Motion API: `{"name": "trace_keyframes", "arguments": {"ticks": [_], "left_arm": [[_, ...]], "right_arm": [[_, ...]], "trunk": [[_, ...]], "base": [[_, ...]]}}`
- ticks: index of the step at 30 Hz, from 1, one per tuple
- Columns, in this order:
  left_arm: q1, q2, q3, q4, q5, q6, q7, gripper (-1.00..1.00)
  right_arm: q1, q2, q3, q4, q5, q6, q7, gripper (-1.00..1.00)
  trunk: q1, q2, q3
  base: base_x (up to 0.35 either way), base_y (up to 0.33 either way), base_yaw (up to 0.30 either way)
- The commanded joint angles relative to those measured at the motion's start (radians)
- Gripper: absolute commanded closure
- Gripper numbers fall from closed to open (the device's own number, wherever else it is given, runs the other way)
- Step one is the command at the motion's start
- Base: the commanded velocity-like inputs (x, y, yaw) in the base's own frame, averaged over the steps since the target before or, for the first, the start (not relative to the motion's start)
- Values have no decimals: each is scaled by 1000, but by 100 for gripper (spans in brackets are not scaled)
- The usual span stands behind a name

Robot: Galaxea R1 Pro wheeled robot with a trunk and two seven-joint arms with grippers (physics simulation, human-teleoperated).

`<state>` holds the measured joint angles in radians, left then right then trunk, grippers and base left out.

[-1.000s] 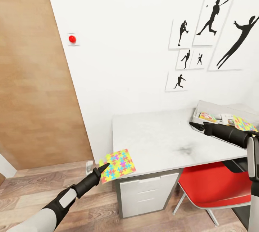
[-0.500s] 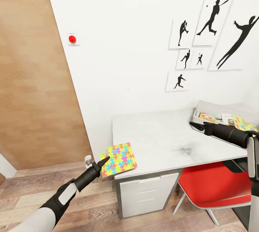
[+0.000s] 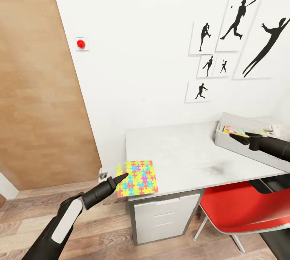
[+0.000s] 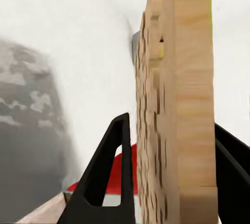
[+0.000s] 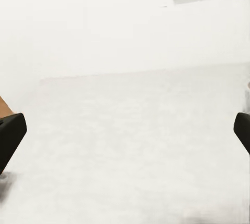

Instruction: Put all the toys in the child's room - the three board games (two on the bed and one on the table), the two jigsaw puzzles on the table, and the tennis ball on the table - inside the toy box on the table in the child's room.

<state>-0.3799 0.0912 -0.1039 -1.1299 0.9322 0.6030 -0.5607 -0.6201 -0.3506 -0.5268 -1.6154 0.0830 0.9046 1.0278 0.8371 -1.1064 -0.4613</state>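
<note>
I am pinching the flat multicoloured jigsaw puzzle (image 3: 138, 177) in my left gripper (image 3: 121, 178), now levelled at the white table (image 3: 181, 157) corner, while my spread right gripper (image 3: 238, 137) has withdrawn over the grey toy box (image 3: 229, 142).

Matt, mottled grey-white top on the table (image 3: 181, 155), stone-like. The jigsaw puzzle (image 3: 139, 177) shows a bright printed face (raw pale wood along its edge in the left wrist view). Glossy red plastic chair (image 3: 237, 207), wood-plank floor (image 3: 24, 211), matt grey toy box (image 3: 241, 145).
</note>
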Motion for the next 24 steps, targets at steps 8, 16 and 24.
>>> {"name": "trace_keyframes", "arguments": {"ticks": [8,16,24], "left_arm": [[-176,-180,-5,-157,13,162,375,100],[-309,-229,-81,-273,124,239,455,100],[-429,-235,-169,-309,256,239,616,100]], "right_arm": [[-30,-33,-79,-1,9,41,9,-100],[-30,-89,-105,-1,8,86,11,-100],[-32,-91,-114,-1,8,86,13,-100]], "trunk": [[0,-1,-1],[0,-1,-1],[0,-1,-1]], "base": [[0,0,-230],[0,0,-294],[171,0,-294]]}}
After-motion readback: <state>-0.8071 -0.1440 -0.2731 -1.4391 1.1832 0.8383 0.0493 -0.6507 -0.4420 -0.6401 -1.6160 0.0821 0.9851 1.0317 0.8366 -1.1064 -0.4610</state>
